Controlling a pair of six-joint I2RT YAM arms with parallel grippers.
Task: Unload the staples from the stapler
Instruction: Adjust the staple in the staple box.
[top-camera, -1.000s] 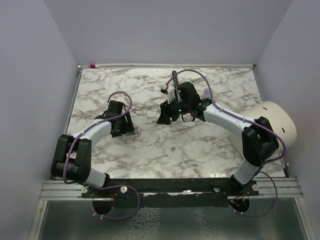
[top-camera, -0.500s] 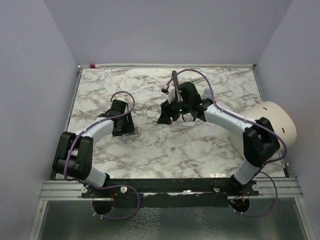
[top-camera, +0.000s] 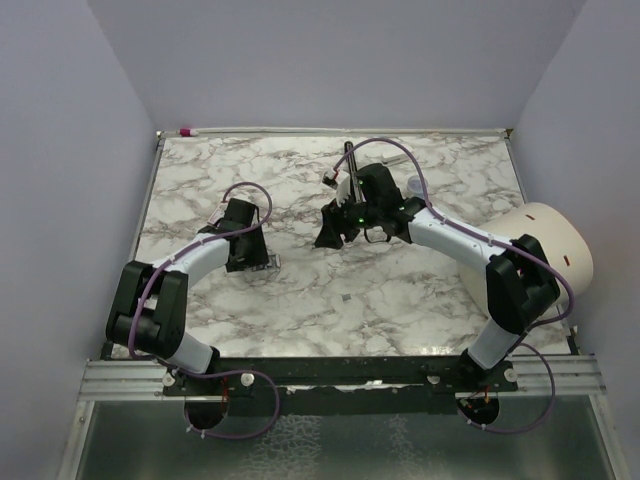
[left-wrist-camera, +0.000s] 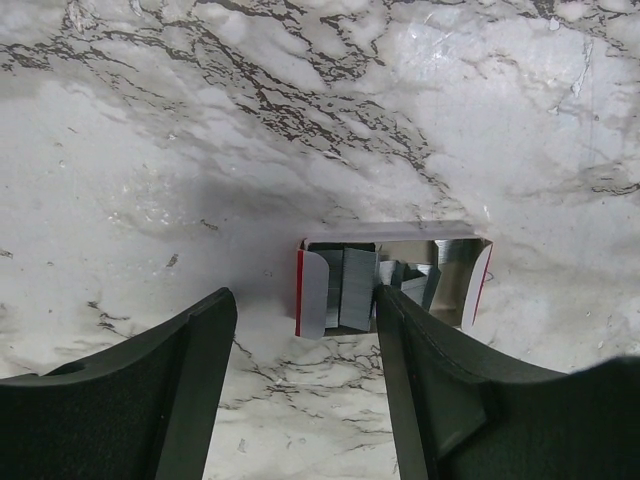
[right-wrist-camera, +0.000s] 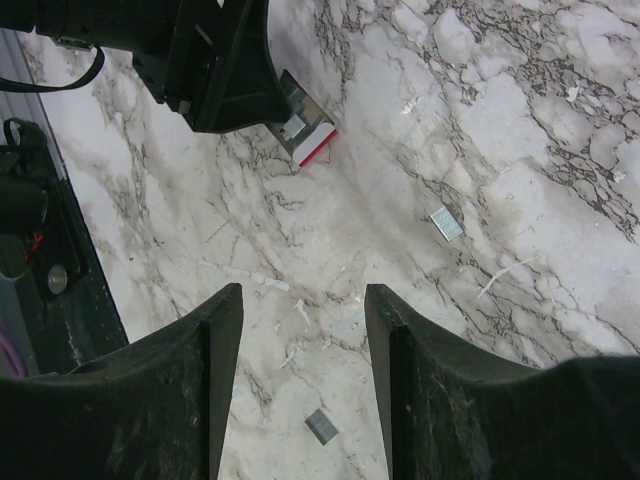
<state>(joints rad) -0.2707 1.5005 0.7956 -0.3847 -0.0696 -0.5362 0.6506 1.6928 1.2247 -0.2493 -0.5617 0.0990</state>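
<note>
One stapler (left-wrist-camera: 322, 290), red-and-white, lay on the marble surface (left-wrist-camera: 150, 130) with several grey staples (left-wrist-camera: 357, 288) showing inside it. The left gripper (left-wrist-camera: 303, 305) hung over it with its fingers spread. One end of the stapler showed in the gap, and the gripper was not pinching it. The right gripper (right-wrist-camera: 302, 300), also spread and holding nothing, hung over bare marble. Two loose staple strips (right-wrist-camera: 447, 223) lay there, well apart from each other.
</note>
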